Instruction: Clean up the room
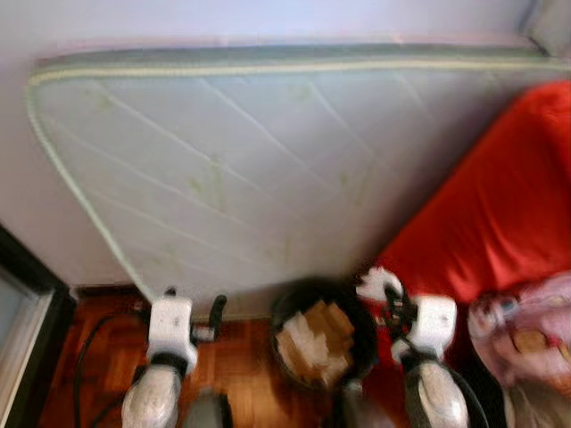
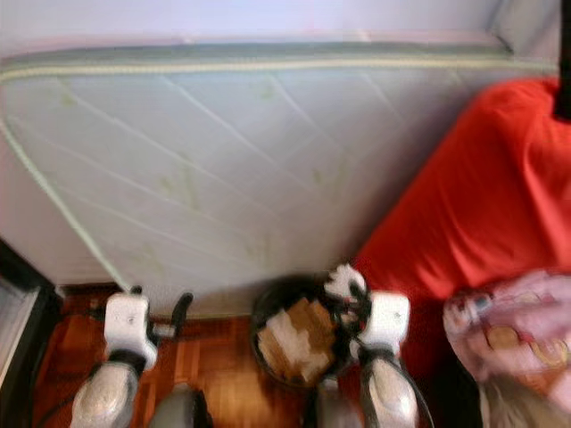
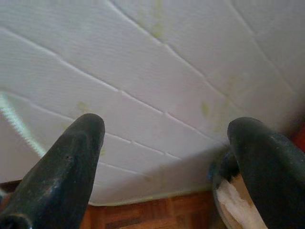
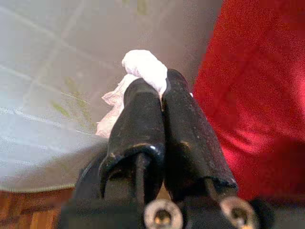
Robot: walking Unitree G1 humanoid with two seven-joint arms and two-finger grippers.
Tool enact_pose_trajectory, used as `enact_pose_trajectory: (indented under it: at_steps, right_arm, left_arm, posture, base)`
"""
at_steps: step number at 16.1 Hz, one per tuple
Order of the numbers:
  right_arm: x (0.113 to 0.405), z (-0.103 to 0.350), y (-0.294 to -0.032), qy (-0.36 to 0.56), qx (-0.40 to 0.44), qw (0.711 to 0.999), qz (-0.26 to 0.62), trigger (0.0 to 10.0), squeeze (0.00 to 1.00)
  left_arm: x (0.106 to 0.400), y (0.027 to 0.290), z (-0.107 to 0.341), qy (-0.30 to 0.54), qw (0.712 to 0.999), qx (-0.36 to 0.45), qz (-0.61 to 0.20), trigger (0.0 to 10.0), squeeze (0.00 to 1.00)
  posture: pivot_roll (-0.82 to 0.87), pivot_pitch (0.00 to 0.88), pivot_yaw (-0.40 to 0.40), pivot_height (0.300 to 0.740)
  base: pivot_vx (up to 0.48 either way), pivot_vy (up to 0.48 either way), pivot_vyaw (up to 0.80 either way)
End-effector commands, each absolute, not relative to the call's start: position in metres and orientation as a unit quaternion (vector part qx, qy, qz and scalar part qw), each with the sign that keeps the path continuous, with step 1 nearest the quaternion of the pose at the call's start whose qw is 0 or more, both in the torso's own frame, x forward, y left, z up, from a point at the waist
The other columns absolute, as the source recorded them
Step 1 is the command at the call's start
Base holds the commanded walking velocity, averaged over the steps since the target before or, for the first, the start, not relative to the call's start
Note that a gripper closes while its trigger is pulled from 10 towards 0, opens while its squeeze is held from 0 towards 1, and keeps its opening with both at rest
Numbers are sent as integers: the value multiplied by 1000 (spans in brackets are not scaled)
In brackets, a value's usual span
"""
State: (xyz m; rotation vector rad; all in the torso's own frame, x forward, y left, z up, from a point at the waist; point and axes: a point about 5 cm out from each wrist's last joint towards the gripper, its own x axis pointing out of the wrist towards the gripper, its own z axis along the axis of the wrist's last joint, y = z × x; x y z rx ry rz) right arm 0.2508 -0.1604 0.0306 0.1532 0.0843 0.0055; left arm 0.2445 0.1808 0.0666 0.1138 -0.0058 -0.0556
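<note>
- Right hand (image 4: 162, 98): the two black fingers are pressed together and pinch a crumpled white tissue (image 4: 143, 67). The wad sticks out past the fingertips, with a thinner, flatter flap hanging to one side.
- Position of right hand: in the head views it is raised just above the right rim of the black bin (image 1: 284, 314), with the tissue (image 1: 378, 283) at the bin's upper right edge. Whether the tissue touches the rim cannot be told; the frames are blurred.
- Black bin: stands on the wooden floor (image 1: 236, 357) between the two arms, close against the base of the mattress. It contains brown cardboard pieces (image 1: 326, 323) and pale paper scraps (image 1: 299, 343).
- Left hand (image 3: 167, 157): the fingers are spread wide apart and grip nothing. It is held in front of the lower part of the mattress, to the left of the bin and apart from it. In the left wrist view the bin's edge and some pale scrap appear beside one finger.
- Mattress (image 1: 268, 169): pale, quilted with diagonal seams, with a few faint yellowish marks. It stands on edge, leaning against the wall (image 1: 178, 22).
- Red bedding (image 1: 500, 214): lies to the right of the mattress and the bin, just beside the right hand.
- Pink patterned cloth (image 1: 535, 334): rests at the lower right, against the red bedding; detail is too blurred to make out.
- Dark frame (image 1: 31, 294): visible at the left edge, beside the floor.
</note>
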Motion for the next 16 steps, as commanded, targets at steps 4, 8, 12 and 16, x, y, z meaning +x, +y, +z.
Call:
enact_pose_trajectory:
  at_steps: [4, 8, 12, 16]
  right_arm:
    - [253, 30, -159, 46, 79, 996, 2, 10000, 0]
    - [256, 26, -158, 59, 76, 995, 6, 10000, 0]
    - [265, 18, -156, 88, 72, 993, 14, 10000, 0]
    - [298, 21, -149, 133, 82, 987, 25, 10000, 0]
  left_arm:
    - [237, 184, 61, 12, 998, 53, -22, 10000, 0]
    - [236, 183, 62, 13, 998, 52, -26, 10000, 0]
    - [242, 180, 66, 8, 998, 48, -29, 10000, 0]
    - [248, 180, 76, -6, 999, 34, -21, 10000, 0]
  posture:
    - [-23, 178, -39, 647]
    - [-26, 186, -36, 623]
    - [-16, 196, -36, 618]
    - [16, 226, -45, 618]
  base:
    - [0, 0, 0]
    - [0, 0, 0]
    - [0, 0, 0]
    - [0, 0, 0]
